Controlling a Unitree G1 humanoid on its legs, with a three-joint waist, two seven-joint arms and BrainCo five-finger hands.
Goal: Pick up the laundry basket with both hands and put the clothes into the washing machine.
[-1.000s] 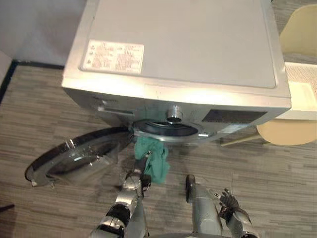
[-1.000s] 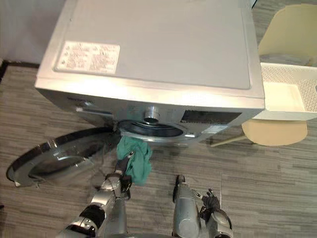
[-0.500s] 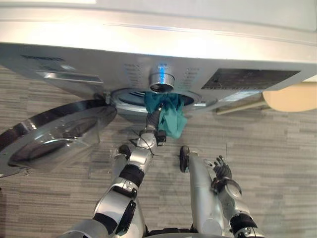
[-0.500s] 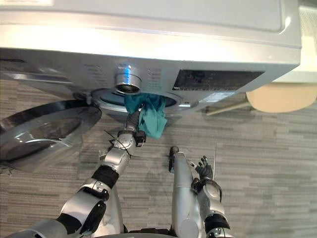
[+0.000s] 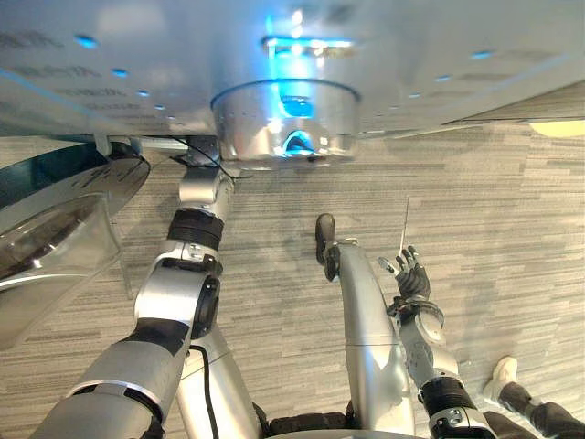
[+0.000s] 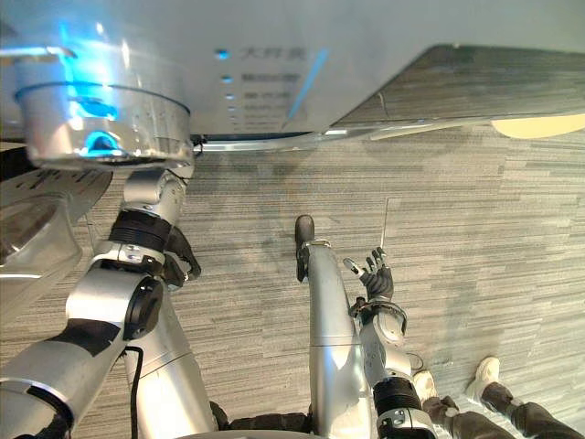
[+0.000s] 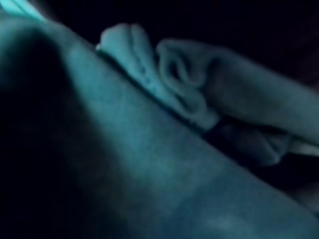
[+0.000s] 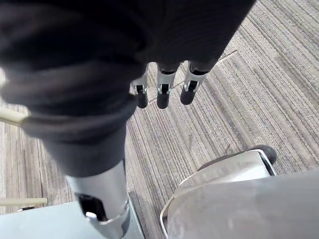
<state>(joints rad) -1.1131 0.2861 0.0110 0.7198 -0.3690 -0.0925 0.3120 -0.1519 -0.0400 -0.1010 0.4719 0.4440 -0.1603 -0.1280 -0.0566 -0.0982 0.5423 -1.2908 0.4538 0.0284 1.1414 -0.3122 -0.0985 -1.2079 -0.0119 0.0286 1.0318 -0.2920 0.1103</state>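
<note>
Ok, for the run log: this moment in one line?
left arm: reaching into washing machine | teal cloth: inside | right hand: open, idle

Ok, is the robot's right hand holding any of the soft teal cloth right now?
No, the right hand hangs with relaxed fingers over the grey striped carpet, holding nothing.

Little legible. Washer (image 6: 366, 37) front panel carries a short column of small pale print (image 6: 268, 55) next to blue lights (image 6: 222, 54), beside the dial (image 6: 96, 110). All but the top line too blurred to read.
</note>
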